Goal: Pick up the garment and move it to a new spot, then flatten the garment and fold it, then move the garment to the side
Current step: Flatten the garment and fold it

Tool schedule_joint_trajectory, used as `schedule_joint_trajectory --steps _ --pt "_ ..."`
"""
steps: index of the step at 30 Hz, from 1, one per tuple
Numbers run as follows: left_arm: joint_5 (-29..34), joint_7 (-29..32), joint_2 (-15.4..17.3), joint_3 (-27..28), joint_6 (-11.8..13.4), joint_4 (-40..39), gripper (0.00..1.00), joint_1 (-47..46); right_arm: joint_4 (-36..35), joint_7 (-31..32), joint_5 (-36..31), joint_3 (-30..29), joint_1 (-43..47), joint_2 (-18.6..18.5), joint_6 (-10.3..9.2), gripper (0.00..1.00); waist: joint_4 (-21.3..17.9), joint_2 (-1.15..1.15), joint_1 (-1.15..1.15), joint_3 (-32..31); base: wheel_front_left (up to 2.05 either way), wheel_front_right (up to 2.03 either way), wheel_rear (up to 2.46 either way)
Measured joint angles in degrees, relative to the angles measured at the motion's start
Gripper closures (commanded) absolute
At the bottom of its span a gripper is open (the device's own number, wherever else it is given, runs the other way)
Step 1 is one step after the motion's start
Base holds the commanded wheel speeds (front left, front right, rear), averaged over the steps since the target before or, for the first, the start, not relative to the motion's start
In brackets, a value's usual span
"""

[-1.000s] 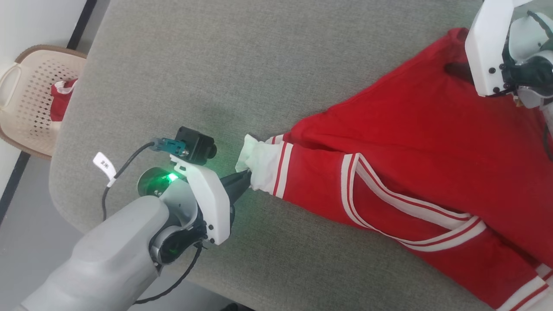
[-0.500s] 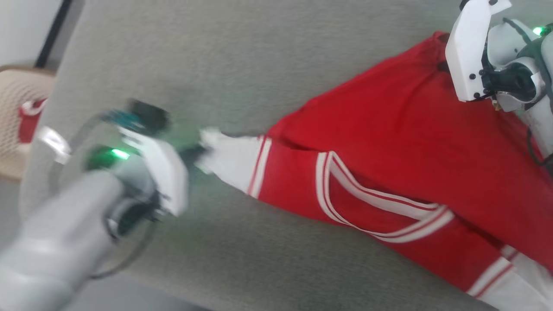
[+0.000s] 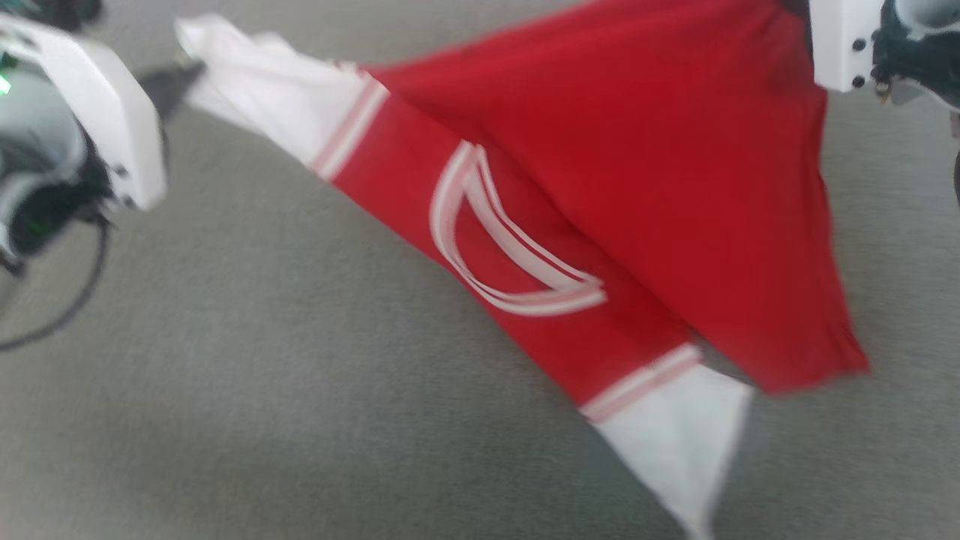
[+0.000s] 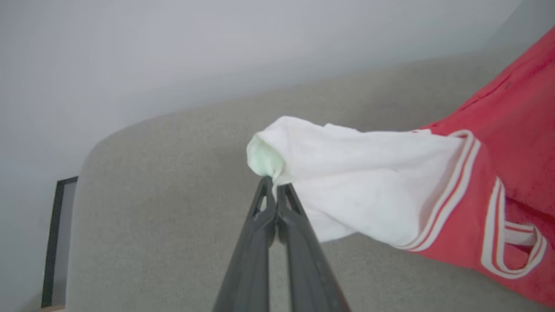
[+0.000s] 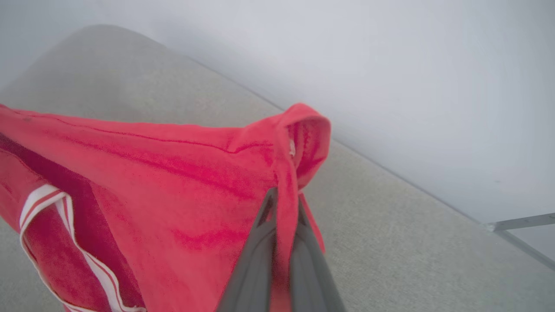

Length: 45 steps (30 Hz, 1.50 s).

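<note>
The garment (image 3: 675, 187), a red shirt with white sleeves and a striped V-collar, hangs stretched between both grippers above the grey table (image 3: 262, 375). My left gripper (image 3: 191, 73) at the upper left is shut on the tip of a white sleeve (image 4: 347, 182); in the left wrist view its fingers (image 4: 275, 203) pinch the cloth. My right gripper (image 5: 282, 203) is shut on a red edge of the garment (image 5: 173, 173), near the head view's upper right corner. The other white sleeve (image 3: 675, 442) dangles low, near the table.
The grey fabric-covered table spreads under the garment, with a rounded corner (image 4: 95, 151) in the left wrist view. A pale wall (image 5: 390, 65) rises behind it. A dark cable (image 3: 60, 315) loops below my left wrist.
Both grippers have risen with the garment, lifting it off the table so it hangs stretched between them. The head camera has shifted, and the basket at the left has left the picture.
</note>
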Motion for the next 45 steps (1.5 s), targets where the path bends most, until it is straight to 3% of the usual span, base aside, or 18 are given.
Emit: schedule_joint_trajectory --steps 10,23,30,45 --pt "1.40 4.02 1.27 1.61 -1.03 3.12 1.00 -10.22 -5.08 -3.34 1.45 -0.03 -1.60 -2.03 0.01 1.00 -5.44 0.00 0.00 -5.30 0.00 0.00 0.00" --pt "6.31 3.49 -2.41 1.00 -3.78 12.94 1.00 -21.25 -7.17 -8.24 0.08 -0.64 -2.49 -2.91 0.01 1.00 -8.27 0.00 0.00 -7.95 0.00 0.00 0.00" --pt "11.99 -4.97 -5.60 0.16 -5.04 20.07 1.00 -28.42 -2.56 -17.04 -4.89 -2.13 -6.45 -0.98 0.01 1.00 -8.89 0.00 0.00 -4.15 0.00 0.00 0.00" --pt "22.72 -29.45 -10.45 -1.93 -6.89 32.74 1.00 -47.30 11.37 -40.30 -19.84 -4.12 -19.12 4.68 0.02 1.00 -9.39 0.00 0.00 8.51 0.00 0.00 0.00"
